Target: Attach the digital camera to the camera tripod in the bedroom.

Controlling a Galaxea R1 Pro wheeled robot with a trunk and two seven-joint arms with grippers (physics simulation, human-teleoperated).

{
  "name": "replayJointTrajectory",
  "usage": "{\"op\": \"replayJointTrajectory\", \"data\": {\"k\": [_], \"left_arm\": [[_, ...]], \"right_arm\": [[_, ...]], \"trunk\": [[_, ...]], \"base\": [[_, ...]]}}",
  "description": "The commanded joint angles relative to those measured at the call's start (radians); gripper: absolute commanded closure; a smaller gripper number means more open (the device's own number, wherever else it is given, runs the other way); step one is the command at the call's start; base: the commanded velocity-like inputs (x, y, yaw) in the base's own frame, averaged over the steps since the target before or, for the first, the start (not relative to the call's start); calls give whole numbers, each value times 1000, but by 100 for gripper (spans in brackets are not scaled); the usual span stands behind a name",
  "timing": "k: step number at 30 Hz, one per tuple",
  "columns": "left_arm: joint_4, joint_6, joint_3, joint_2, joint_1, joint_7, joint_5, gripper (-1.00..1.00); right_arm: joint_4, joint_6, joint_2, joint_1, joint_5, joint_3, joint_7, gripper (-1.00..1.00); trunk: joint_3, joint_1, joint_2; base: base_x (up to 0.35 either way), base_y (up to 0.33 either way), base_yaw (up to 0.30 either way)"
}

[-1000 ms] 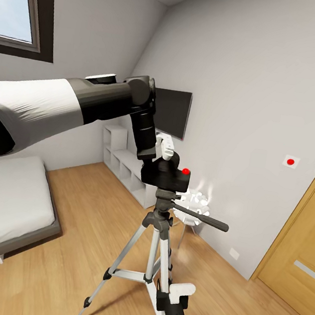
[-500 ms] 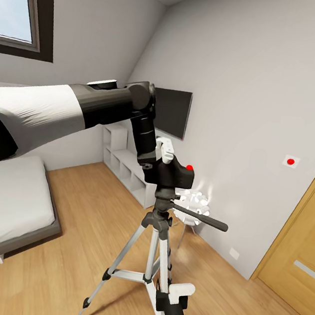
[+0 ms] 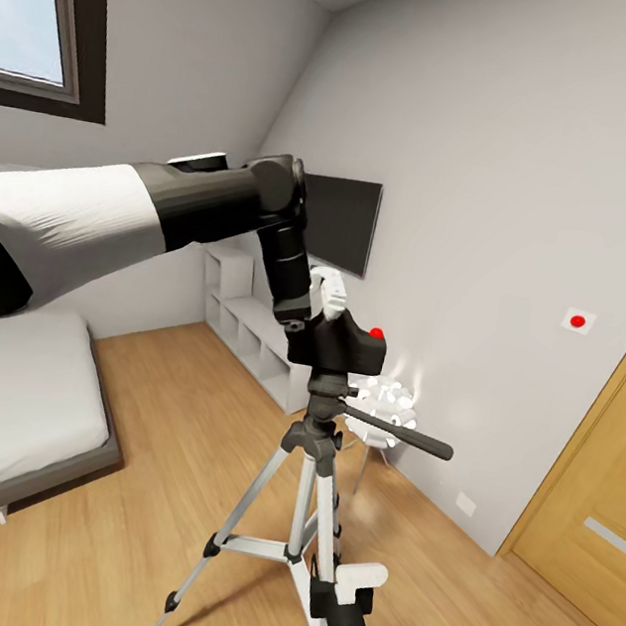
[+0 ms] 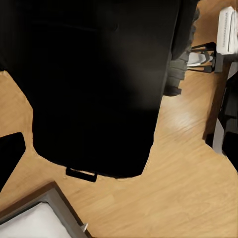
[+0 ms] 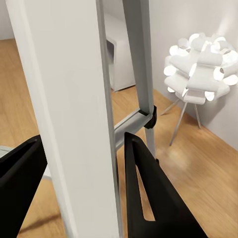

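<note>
— Where was the digital camera [image 3: 340, 345] when you looked?

— Sitting right on top of the camera tripod [image 3: 307, 473], on its black pan head, red button facing up. The left gripper's open fingers were on either side of the camera, not touching it. From the left wrist view the black body [image 4: 94, 84] filled the middle, but I could tell the fingers were not clamped on it but loosened.

— And the tripod itself?

— It stood upright on the light wood floor [image 3: 152, 520], legs splayed, long handle pointing toward the wooden door [image 3: 597, 496]. A white ball-shaped lamp [image 3: 387, 404] stood just behind it by the wall.

— The other arm?

— Low down, near the base of the tripod. The right gripper [image 5: 82, 178] had its two dark fingers [image 5: 148, 193] spread apart with a silver-grey tripod leg [image 5: 74, 99] running between them. The lamp [image 5: 201, 67] showed beyond

— Anything else nearby?

— A low grey bed [image 3: 16, 419] off to the left, white cube shelves [image 3: 250, 329] under the wall TV [image 3: 342, 222]
</note>
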Motion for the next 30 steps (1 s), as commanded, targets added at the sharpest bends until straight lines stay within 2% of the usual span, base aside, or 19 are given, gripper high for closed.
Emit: {"op": "replayJointTrajectory", "data": {"k": [1,2,3,4,5,12,15,18,19,25,28,29,30], "left_arm": [[0,11,13,5,-2,-2,4,-100],[0,11,43,14,-2,-2,3,-100],[0,11,53,17,-2,-2,3,-100],[-3,11,87,30,-2,-2,2,-100],[-3,11,101,40,-2,-2,1,-100],[-4,11,121,85,-4,-2,0,-100],[-4,11,153,108,-5,-1,0,-100],[-4,10,202,139,-5,-1,0,-100],[-4,10,239,161,-6,-1,0,-100],[-3,10,348,228,-6,10,-1,-100],[-2,10,415,290,-6,61,-2,-100],[-2,10,426,303,-5,73,-2,-100],[-1,11,448,328,-6,97,-2,-100]], "right_arm": [[80,-17,0,0,25,3,-6,100],[80,-17,0,0,25,2,-6,100],[80,-17,0,0,25,2,-6,100],[80,-17,0,0,25,2,-6,100],[80,-17,0,0,25,2,-6,100],[81,-17,0,0,25,2,-6,100],[81,-17,0,0,24,2,-6,100],[81,-17,0,0,24,2,-6,100],[81,-17,0,0,24,2,-6,100],[81,-17,0,0,25,2,-6,100],[81,-17,0,0,24,2,-6,100],[81,-17,0,0,24,2,-6,100],[81,-17,0,0,24,2,-6,100]], "trunk": [[-2,1,-1],[-2,1,-1],[-2,1,-1],[-2,1,-1],[-2,1,-1],[-2,1,-1],[-2,1,-1],[-2,1,-1],[-2,1,-1],[-2,1,-1],[-2,1,-1],[-2,1,-1],[-2,1,-1]], "base": [[0,0,0],[0,0,0],[0,0,0],[0,0,0],[0,0,0],[0,0,0],[0,0,0],[0,0,0],[0,0,0],[0,0,0],[0,0,0],[0,0,0],[0,0,0]]}}
